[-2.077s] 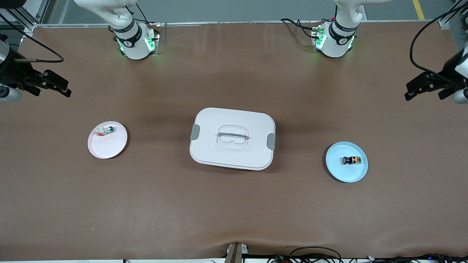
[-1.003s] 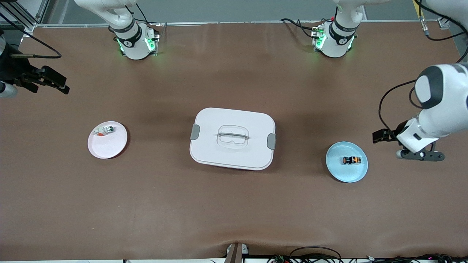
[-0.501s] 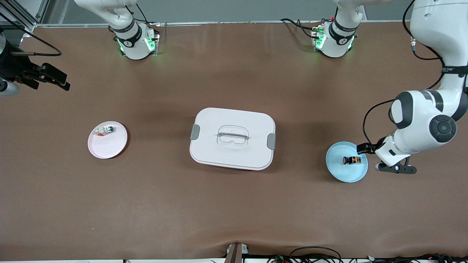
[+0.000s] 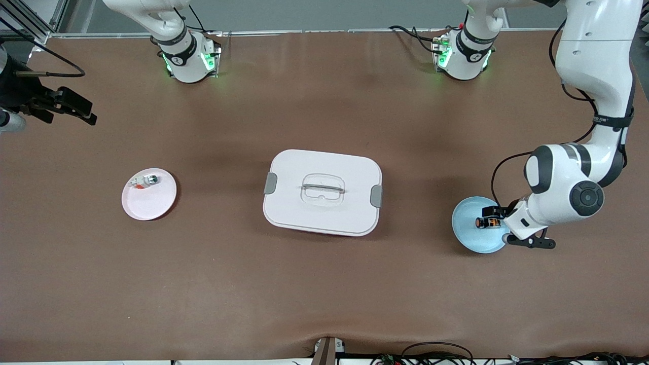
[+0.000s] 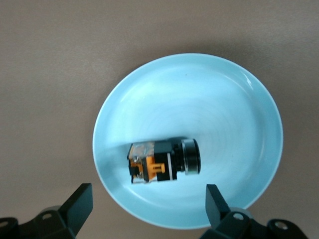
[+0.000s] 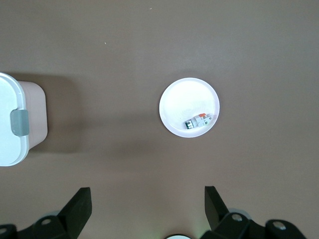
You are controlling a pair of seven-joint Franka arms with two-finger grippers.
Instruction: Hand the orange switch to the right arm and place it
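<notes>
The left claw [image 5: 147, 211], fingers spread, hangs over the tiny black-and-orange switch [image 5: 163, 161] lying sideways in the shallow light-blue plate [image 5: 239, 104], where a skewed pinch might roll it, while the spread right claw [image 4: 76, 109] waits above the brown surface [image 4: 324, 284].

- Even, bright overhead light — no hard glare on the brown table [image 4: 203, 284], only pale sheen streaks near the arms' bases.
- Soft shadows spread around the white lidded box [image 4: 322, 192].
- Left wrist view: the blue plate [image 5: 239, 89] under the hand shines softly — the fingertips [image 5: 79, 201] look slightly blurred.
</notes>
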